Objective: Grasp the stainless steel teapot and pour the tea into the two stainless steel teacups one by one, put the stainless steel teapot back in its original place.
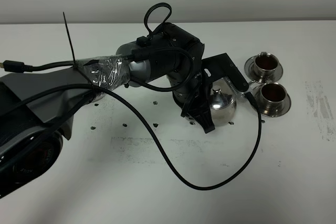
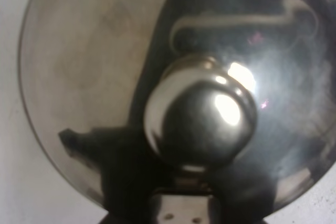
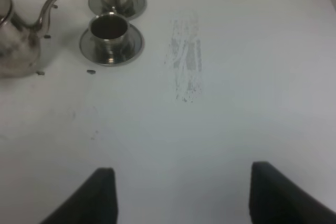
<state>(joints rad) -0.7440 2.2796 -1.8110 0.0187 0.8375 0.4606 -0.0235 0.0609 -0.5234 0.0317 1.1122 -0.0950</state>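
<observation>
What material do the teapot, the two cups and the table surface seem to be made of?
Teapot: polished metal, probably steel; its lid mirrors the surroundings in the left wrist view.
Two cups and their saucers: the same shiny metal, with bright highlights.
Table: matte white, perhaps laminate or painted board; it carries dark scuff marks and no reflections.

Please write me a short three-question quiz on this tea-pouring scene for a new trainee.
1. True or false: both teacups hold dark liquid.
2. Multiple choice: where is the teapot? A) upright on the table, spout toward the cups; B) lying on its side; C) stacked on a cup.
3. Short answer: which arm's tool shows open jaws over bare table?

Key:
1. True. The far teacup and the near teacup both show reddish-brown tea on their saucers.
2. A. The teapot stands upright beside them, with the left tool at it.
3. The right tool; its fingers stand apart over the table, holding nothing.
</observation>
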